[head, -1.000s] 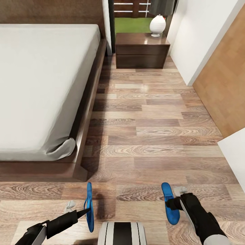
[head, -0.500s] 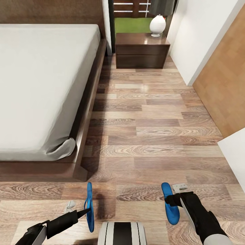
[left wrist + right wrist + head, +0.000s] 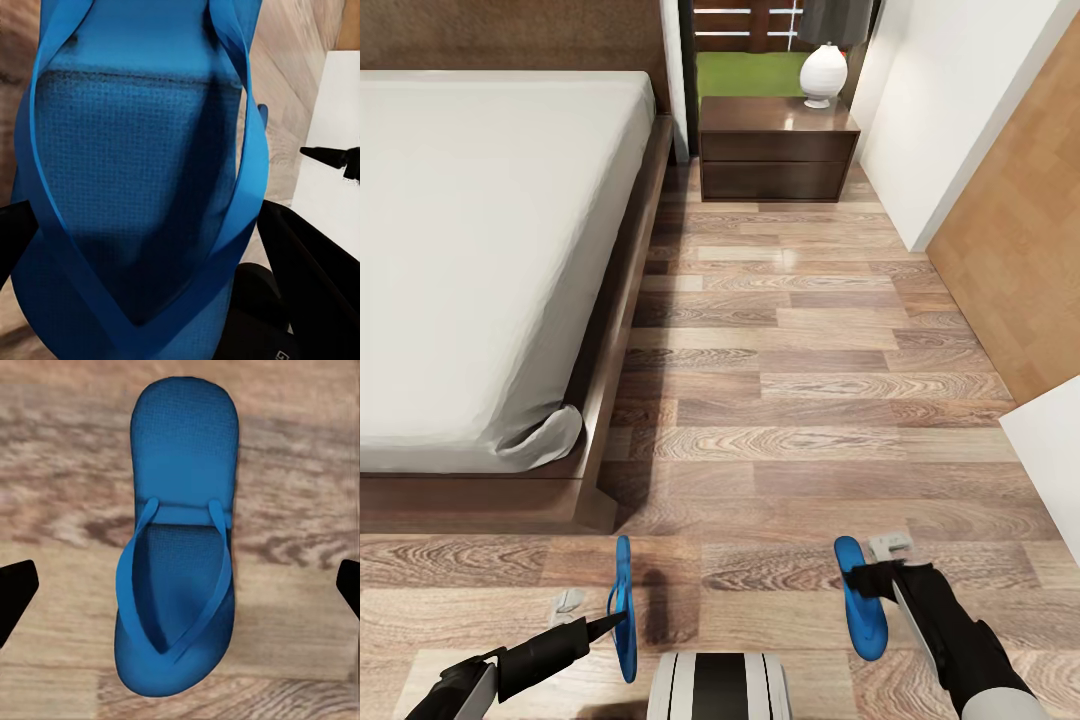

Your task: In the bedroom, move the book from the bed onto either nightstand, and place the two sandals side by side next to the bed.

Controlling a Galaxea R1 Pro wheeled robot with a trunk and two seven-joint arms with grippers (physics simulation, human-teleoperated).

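Left claw [image 3: 610, 622] pinches one sandal [image 3: 623, 606] on edge; right claw [image 3: 872, 580] hangs spread over the other sandal [image 3: 180, 555]. Light, floppy foam: grab midsole.

We are seeing bright, even light. Glare is showing on the nightstand [image 3: 778, 115] top and on the floor [image 3: 810, 330] before it. A soft shadow is lying on the planks beside the left sandal [image 3: 623, 610]. In the left wrist view that sandal [image 3: 142, 187] is looking grainy and shaded.
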